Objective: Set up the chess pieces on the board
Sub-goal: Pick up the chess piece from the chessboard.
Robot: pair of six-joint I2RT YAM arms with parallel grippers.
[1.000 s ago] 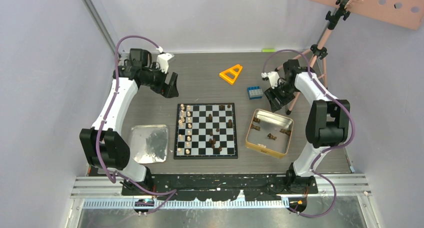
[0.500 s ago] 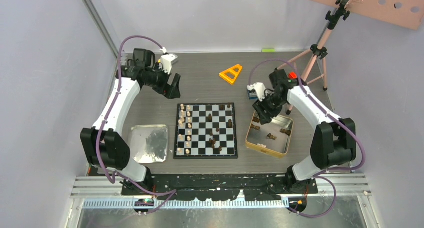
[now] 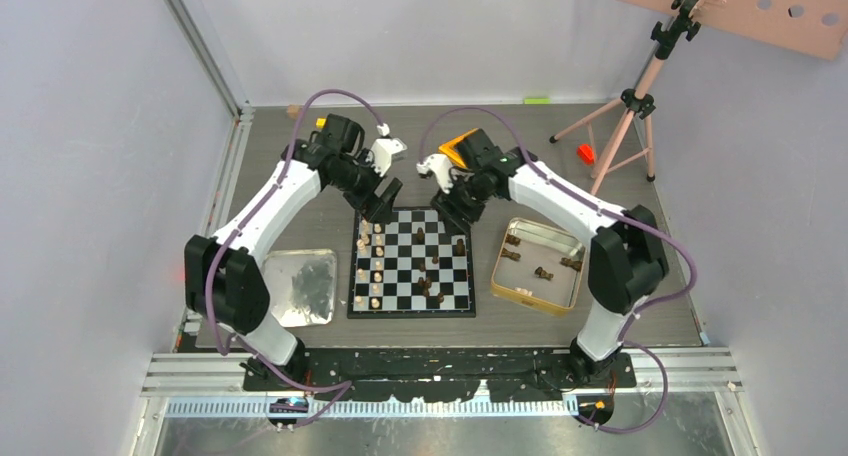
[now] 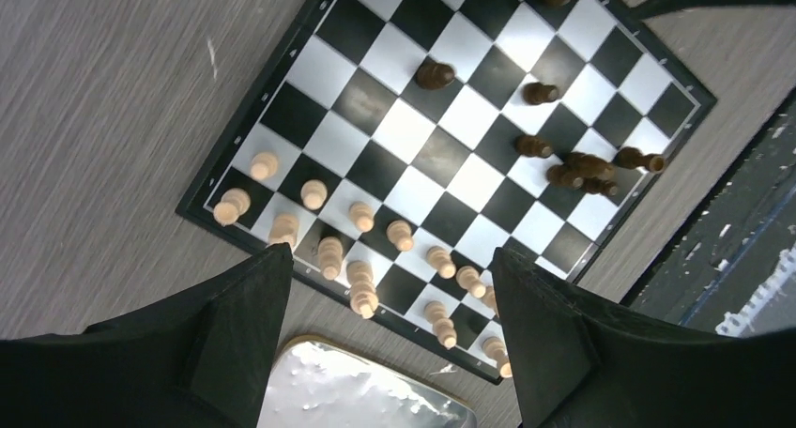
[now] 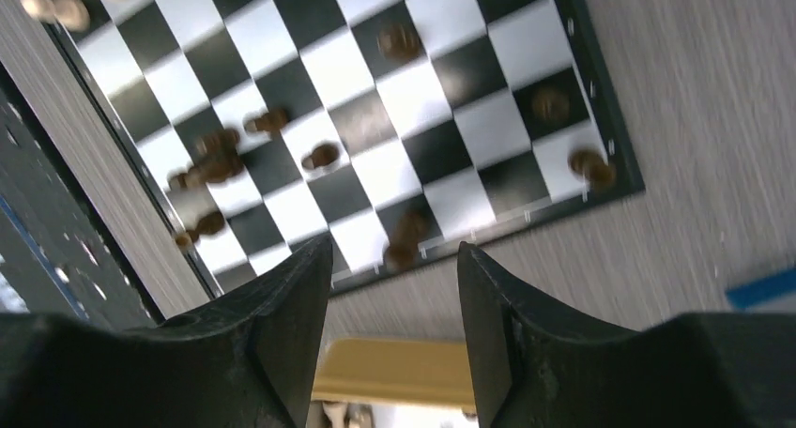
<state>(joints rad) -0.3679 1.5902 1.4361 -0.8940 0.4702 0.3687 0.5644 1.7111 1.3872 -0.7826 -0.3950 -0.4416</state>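
Left tool (image 4: 390, 259) and right tool (image 5: 394, 252) both released, empty, crowding board (image 3: 410, 314) far edge: could clash or topple pieces (image 4: 400, 233).

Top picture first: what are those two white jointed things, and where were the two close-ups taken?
They are two robot arms bolted to the table's near edge, seen from above. Each close-up comes from a wrist camera, looking past that arm's own black two-fingered hand: left hand and right hand. Both hover open near the far edge of the board, holding nothing. Light pieces line its left side; dark pieces are scattered across the rest. More dark pieces lie in the gold tin; a silver tray sits left of the board.
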